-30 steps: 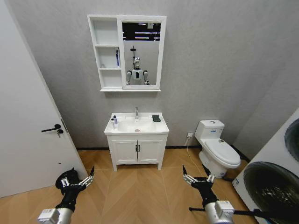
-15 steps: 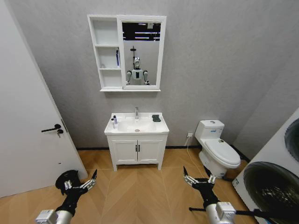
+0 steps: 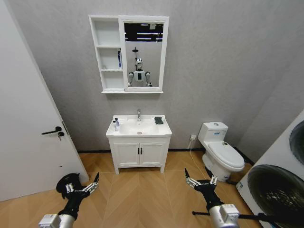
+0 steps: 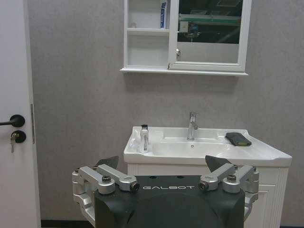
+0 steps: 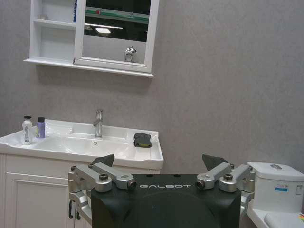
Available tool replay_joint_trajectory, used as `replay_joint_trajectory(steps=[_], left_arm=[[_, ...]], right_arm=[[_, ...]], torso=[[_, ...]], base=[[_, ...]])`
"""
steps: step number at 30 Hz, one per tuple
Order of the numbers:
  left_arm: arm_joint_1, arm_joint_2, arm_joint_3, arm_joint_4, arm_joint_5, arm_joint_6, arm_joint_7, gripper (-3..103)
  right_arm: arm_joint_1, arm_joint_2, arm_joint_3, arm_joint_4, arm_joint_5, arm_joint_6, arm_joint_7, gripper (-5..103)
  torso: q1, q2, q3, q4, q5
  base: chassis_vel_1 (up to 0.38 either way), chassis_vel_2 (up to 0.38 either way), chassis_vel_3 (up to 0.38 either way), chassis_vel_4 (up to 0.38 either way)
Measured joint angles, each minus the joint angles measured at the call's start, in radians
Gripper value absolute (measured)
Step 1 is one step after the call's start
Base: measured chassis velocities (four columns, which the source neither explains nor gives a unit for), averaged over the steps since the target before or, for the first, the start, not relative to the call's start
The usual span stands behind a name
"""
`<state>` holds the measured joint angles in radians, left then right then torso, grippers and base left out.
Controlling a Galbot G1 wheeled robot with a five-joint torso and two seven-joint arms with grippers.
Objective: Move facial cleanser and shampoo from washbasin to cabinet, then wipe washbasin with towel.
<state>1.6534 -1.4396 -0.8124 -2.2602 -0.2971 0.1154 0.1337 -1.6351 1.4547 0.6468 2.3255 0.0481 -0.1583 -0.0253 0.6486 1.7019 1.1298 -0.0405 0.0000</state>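
Bottles, two small upright ones (image 3: 116, 123), stand on the white ceramic washbasin's (image 3: 138, 128) left rim, well ahead of your jaws and nearer your left gripper (image 3: 80, 188). Both it and your right gripper (image 3: 201, 181) hang wide open, empty.

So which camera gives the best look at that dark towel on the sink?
The right wrist view: the towel lies large beside the faucet. The left wrist view shows it flatter at the rim; the head view shows a speck.
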Motion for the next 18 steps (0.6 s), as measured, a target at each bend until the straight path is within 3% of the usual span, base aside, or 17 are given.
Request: replay_joint_trajectory(steps=[9, 18], left_arm=[[-0.006, 0.0, -0.01, -0.005, 0.005, -0.001, 0.0, 100], [-0.002, -0.008, -0.037, -0.013, -0.005, -0.016, -0.009, 100]], right_arm=[[0.003, -0.003, 0.002, -0.01, 0.001, 0.006, -0.006, 100], [-0.007, -0.002, 0.004, -0.014, 0.001, 0.019, -0.012, 100]], torso=[[0.0, 0.0, 0.0, 0.0, 0.0], [0.001, 0.0, 0.0, 0.0, -0.0001]], base=[[-0.146, 0.144, 0.14, -0.156], [-0.248, 0.259, 0.257, -0.253]])
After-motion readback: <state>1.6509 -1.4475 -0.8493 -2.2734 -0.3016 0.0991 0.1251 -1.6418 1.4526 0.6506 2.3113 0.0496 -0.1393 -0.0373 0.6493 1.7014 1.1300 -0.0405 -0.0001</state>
